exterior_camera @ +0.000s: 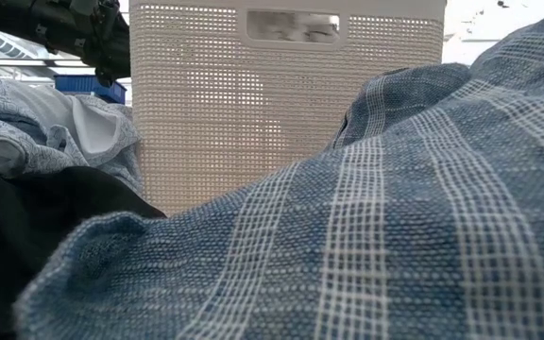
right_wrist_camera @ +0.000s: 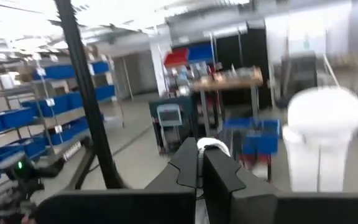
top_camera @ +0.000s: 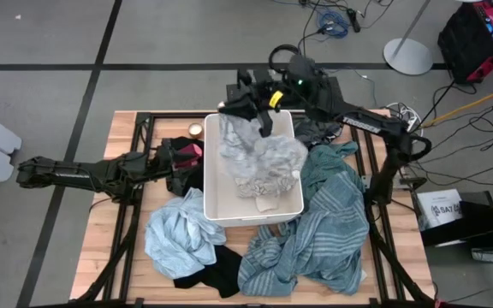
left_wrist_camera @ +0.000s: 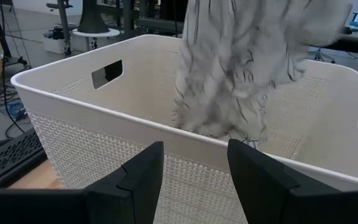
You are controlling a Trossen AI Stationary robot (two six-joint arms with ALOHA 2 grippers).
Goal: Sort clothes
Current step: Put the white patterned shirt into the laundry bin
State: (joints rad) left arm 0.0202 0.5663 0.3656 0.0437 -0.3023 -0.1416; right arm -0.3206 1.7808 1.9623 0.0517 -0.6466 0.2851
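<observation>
My right gripper (top_camera: pixel 234 109) is over the far left corner of the white bin (top_camera: pixel 291 205) and is shut on the white patterned garment (top_camera: pixel 259 158), which hangs down into the bin (left_wrist_camera: pixel 241 68). My left gripper (left_wrist_camera: pixel 194 174) is open and empty, level with the bin's left wall (left_wrist_camera: pixel 104 143) and just outside it. The teal-grey striped garment (top_camera: pixel 323 231) lies on the table right of the bin. The light blue garment (top_camera: pixel 178 231) and the black garment (top_camera: pixel 216 274) lie near left. A small magenta piece (top_camera: pixel 197 151) lies by my left gripper (top_camera: pixel 197 164). My right gripper pinches a bunched bit of the white patterned garment's upper end (right_wrist_camera: pixel 212 147) between its two fingertips. The fingers reach roughly level, toward the table's left. The garment hangs below them, and its lower part (top_camera: pixel 264 175) lies heaped inside the bin.
A dark grey garment (top_camera: pixel 315 130) lies beside the bin's far right corner. In the low view the striped cloth (exterior_camera: pixel 366 236) fills the foreground in front of the bin (exterior_camera: pixel 281 104). A small round object (top_camera: pixel 196 130) sits at the bin's far left.
</observation>
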